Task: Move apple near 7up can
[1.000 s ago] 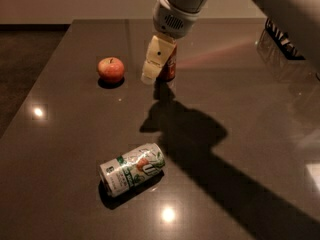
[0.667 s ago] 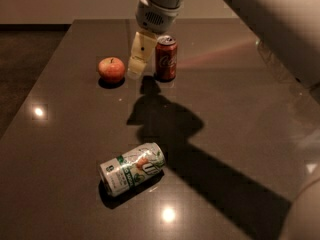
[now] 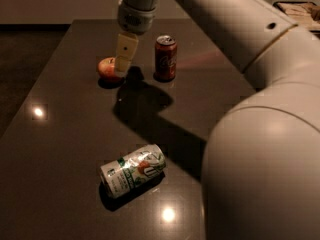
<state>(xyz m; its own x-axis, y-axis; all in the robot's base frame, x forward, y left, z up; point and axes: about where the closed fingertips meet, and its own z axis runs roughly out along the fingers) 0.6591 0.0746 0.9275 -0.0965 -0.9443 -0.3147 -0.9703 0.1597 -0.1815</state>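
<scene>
The apple [image 3: 106, 68], small and red-orange, sits on the dark table [image 3: 65, 134] at the far left. The gripper [image 3: 122, 64] hangs from the arm just right of and above the apple, its pale fingers overlapping the apple's right edge. The 7up can [image 3: 133, 170], white and silver with green markings, lies on its side near the front of the table, well away from the apple.
A red cola can [image 3: 165, 57] stands upright just right of the gripper. The robot's large white arm [image 3: 260, 134] fills the right side of the view. The table's left edge runs along a dark floor.
The gripper has moved left, from in front of the red cola can to the apple's right side. The apple and both cans have not moved.
</scene>
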